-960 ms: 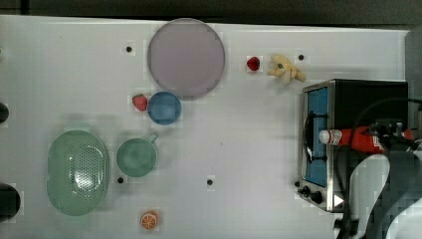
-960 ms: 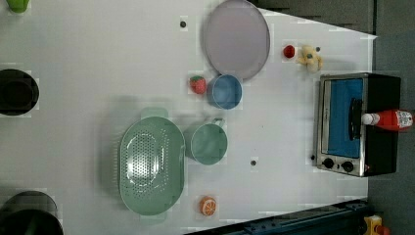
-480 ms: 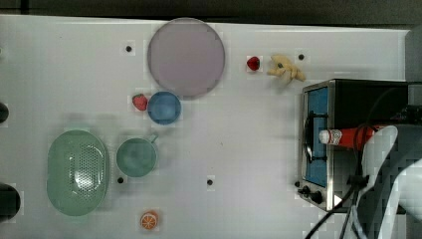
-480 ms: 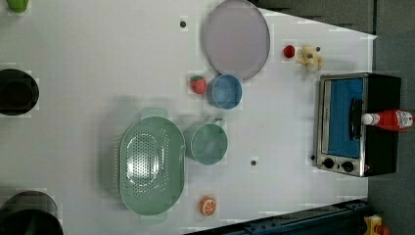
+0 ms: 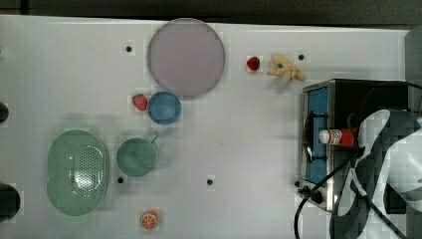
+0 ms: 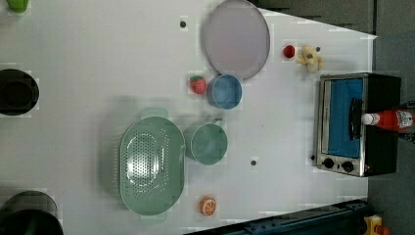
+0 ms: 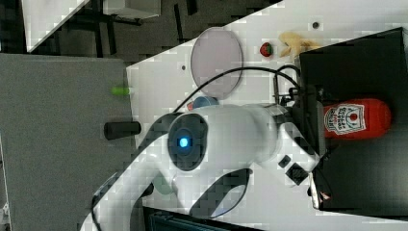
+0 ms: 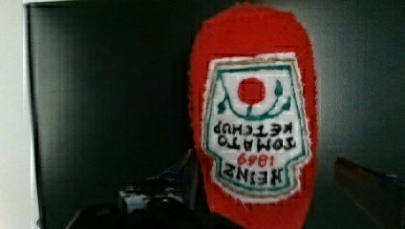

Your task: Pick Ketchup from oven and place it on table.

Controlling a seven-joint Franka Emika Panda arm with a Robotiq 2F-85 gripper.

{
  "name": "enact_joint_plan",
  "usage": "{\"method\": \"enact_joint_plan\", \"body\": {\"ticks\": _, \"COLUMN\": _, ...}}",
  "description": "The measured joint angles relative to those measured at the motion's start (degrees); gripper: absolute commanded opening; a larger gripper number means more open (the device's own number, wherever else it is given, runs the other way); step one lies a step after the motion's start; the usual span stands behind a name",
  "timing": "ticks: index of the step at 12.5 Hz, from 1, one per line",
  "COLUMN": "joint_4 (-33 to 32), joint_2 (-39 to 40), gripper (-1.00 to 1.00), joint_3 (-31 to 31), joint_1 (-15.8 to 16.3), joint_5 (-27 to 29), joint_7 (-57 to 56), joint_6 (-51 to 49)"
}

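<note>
Ketchup (image 5: 339, 137) lies on its side on the black roof of the oven (image 5: 318, 134), white cap over the door edge and pointing toward 9 o'clock in the top view. In the wrist view the ketchup (image 8: 255, 124) shows its label upside down, with the tool (image 8: 267, 186) at its base end: one dark finger (image 8: 191, 174) sits just beside the bottle on one flank, the other finger (image 8: 367, 176) stands apart on the opposite flank. The fingers are spread, straddling the bottle, and not clamped on it; contact cannot be confirmed. In the right view the white arm (image 7: 226, 139) reaches over the oven, its wrist meeting the ketchup (image 7: 358, 119) from 9 o'clock. The oven stands on the white bench (image 5: 239, 149) at the 3 o'clock edge in the top view. Farther out on the bench: a strawberry (image 5: 253, 63) and a yellow toy (image 5: 285, 68) at 11 o'clock from the oven, a grey plate (image 5: 186, 57), a blue bowl (image 5: 163, 107), a green cup (image 5: 136, 157) and a green colander (image 5: 77, 172).
</note>
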Motion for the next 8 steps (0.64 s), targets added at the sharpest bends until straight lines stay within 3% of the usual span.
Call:
{"method": "enact_joint_plan", "body": {"ticks": 4, "joint_4": -2.1, "joint_2": 2.2, "gripper": 1.0, "joint_3": -0.2, "joint_1": 0.3, "joint_5": -0.4, "joint_7": 0.0, "joint_6": 3.8}}
{"method": "enact_joint_plan", "body": {"ticks": 5, "joint_4": -2.6, "joint_2": 2.7, "gripper": 0.92, "joint_3": -1.0, "joint_1": 0.9, "joint_5": 0.1, "joint_7": 0.0, "joint_6": 5.2}}
{"method": "enact_joint_plan", "body": {"ticks": 7, "joint_4": -2.8, "joint_2": 2.9, "gripper": 0.43, "joint_3": 0.1, "joint_1": -0.2, "joint_5": 0.6, "joint_7": 0.0, "joint_6": 5.8}}
{"method": "enact_joint_plan", "body": {"ticks": 8, "joint_4": -2.7, "joint_2": 2.3, "gripper": 0.27, "joint_3": 0.3, "joint_1": -0.4, "joint_5": 0.9, "joint_7": 0.0, "joint_6": 6.0}}
